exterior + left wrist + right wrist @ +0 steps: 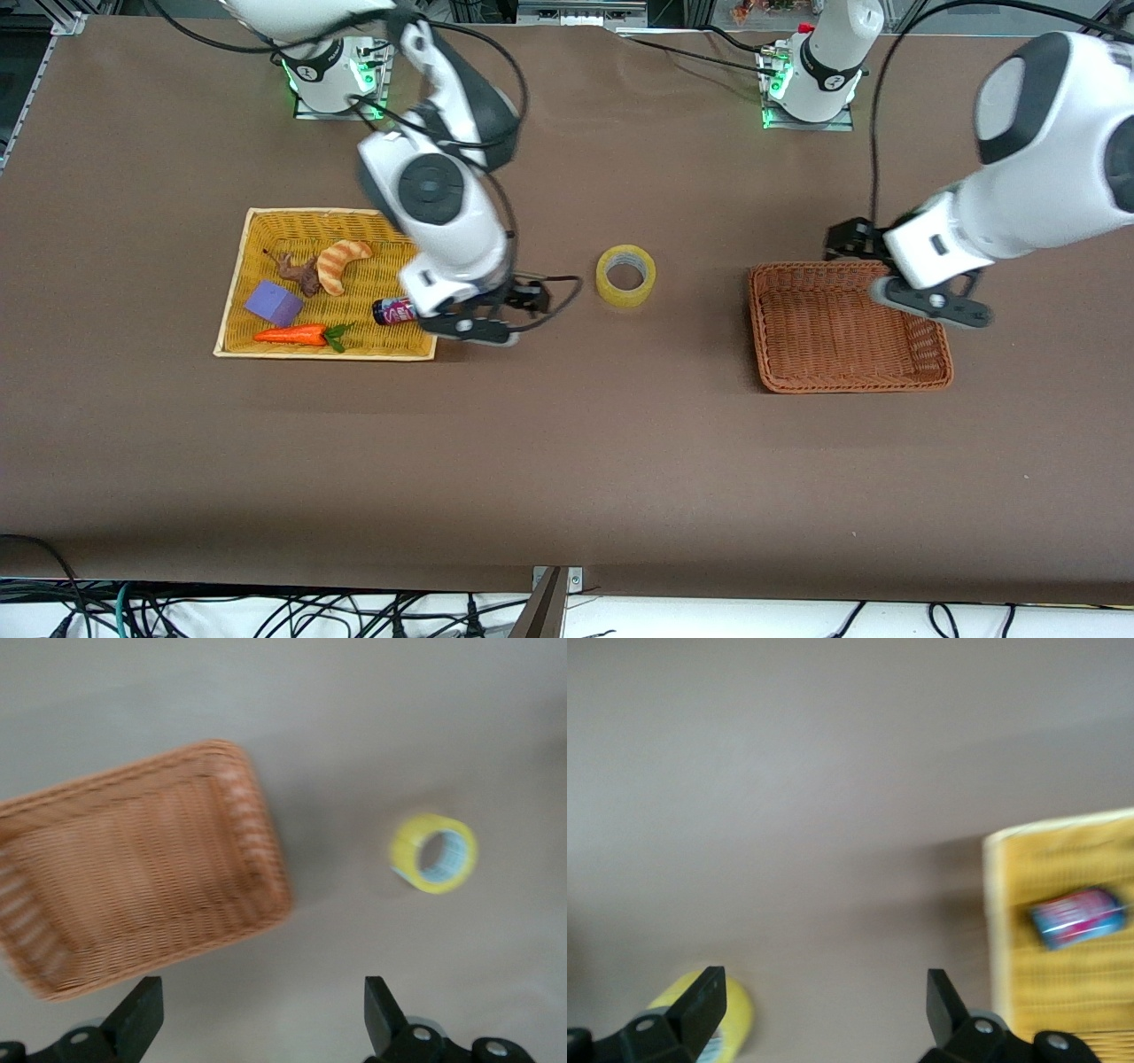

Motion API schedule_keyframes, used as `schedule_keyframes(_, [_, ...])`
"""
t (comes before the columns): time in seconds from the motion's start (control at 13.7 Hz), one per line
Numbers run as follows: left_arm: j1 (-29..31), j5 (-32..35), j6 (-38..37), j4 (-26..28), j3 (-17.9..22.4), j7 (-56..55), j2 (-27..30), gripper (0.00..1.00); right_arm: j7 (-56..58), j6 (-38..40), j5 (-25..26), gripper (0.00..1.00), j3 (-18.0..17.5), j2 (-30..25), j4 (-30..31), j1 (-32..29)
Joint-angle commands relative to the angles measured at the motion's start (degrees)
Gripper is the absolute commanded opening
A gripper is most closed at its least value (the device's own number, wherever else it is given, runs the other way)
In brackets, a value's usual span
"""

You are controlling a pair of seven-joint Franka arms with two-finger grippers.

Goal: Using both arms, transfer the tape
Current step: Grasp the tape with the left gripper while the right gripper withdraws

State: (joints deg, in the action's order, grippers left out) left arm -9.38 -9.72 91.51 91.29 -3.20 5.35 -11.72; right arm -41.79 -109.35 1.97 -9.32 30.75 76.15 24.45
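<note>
The tape (625, 276), a translucent yellowish roll with a grey core, lies flat on the brown table between the two baskets. My right gripper (494, 315) is open and empty, high over the table between the yellow basket and the tape. In the right wrist view (824, 1010) the tape (735, 1019) shows partly hidden by one finger. My left gripper (923, 299) is open and empty over the brown basket's edge toward the left arm's end. In the left wrist view (263, 1019) the tape (434, 853) lies well apart from the fingers.
The yellow basket (292, 232) holds a croissant toy (344, 259), a purple block (273, 302), a carrot (292, 335), a brown figure (299, 273) and a dark can with a pink label (394, 311). The brown basket (833, 328) is empty.
</note>
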Motion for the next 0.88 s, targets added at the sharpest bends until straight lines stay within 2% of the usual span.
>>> schedule_keyframes(0.0, [-0.55,-1.36,1.64,1.78,-4.60,-0.51,-1.90,1.00,14.30,6.84,-3.54,1.00,0.78,-6.91,1.72,-5.62])
schedule_keyframes(0.15, [-0.55,-0.92,6.99,5.28,-9.95,-0.51,-4.79,1.00,25.30,11.24,-8.11,1.00,6.74,-12.26,2.07,-6.78])
schedule_keyframes(0.22, [-0.63,-0.83,10.93,7.56,-12.50,-0.34,-6.90,1.00,29.35,15.18,-8.65,1.00,9.47,-14.03,2.42,-6.87])
schedule_keyframes(0.37, [-2.55,1.35,22.51,12.92,-15.77,-0.34,-10.07,1.00,34.20,19.51,-8.57,1.00,11.86,-17.37,2.95,-8.53])
schedule_keyframes(0.51, [-5.90,4.43,31.50,15.93,-15.78,-0.69,-12.35,1.00,36.94,20.58,-8.13,1.00,11.52,-22.37,7.40,-12.65])
schedule_keyframes(0.66, [-7.56,7.77,35.39,15.94,-15.87,-0.78,-16.30,1.00,39.49,20.58,-7.78,1.00,11.16,-29.40,13.91,-15.03])
schedule_keyframes(0.8, [-9.85,8.31,38.12,16.02,-15.69,-1.65,-18.77,1.00,41.42,20.67,-7.43,1.00,8.55,-31.63,14.91,-19.59])
